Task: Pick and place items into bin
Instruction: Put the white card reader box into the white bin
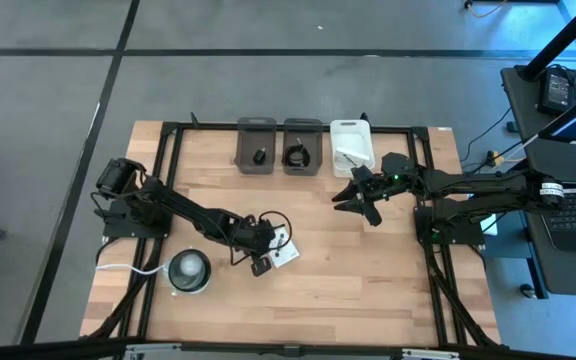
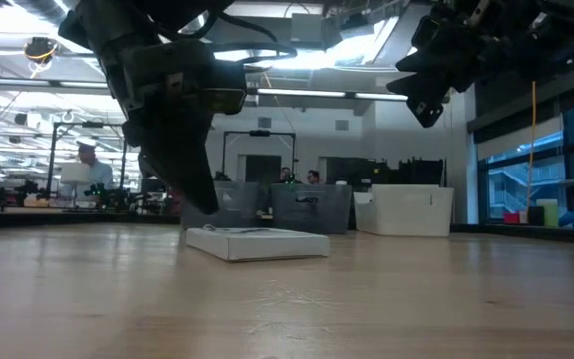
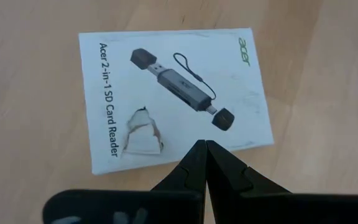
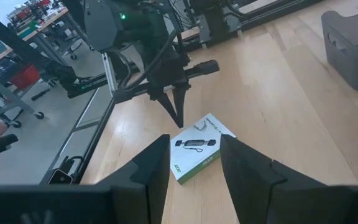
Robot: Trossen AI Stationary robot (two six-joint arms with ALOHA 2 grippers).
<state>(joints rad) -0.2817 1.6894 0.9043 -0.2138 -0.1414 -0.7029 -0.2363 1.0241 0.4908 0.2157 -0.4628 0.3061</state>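
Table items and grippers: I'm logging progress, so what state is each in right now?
Acer card reader box: flat on the table, torn label, not gripped.
Left gripper: shut, empty, above the box.
Right gripper: open, empty, raised.
Left grey bin: holds a small black item.
Middle grey bin: holds a coiled cable.

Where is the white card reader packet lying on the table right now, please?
In the high view the white packet lies flat on the wooden table, left of centre, right beside the shut left gripper, with the round grey-white disc farther left.
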